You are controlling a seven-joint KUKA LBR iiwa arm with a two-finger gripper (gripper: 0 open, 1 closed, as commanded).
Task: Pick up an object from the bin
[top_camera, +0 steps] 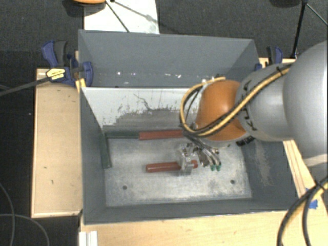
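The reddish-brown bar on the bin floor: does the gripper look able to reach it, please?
Probably yes: the gripper sits at the right end of the reddish-brown bar, which lies flat with nothing over it or beside it.

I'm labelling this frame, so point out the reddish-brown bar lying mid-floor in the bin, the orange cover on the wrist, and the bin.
reddish-brown bar (161,167): camera view, middle of its length.
orange cover (219,106): camera view, its rounded top.
bin (169,58): camera view, back wall.
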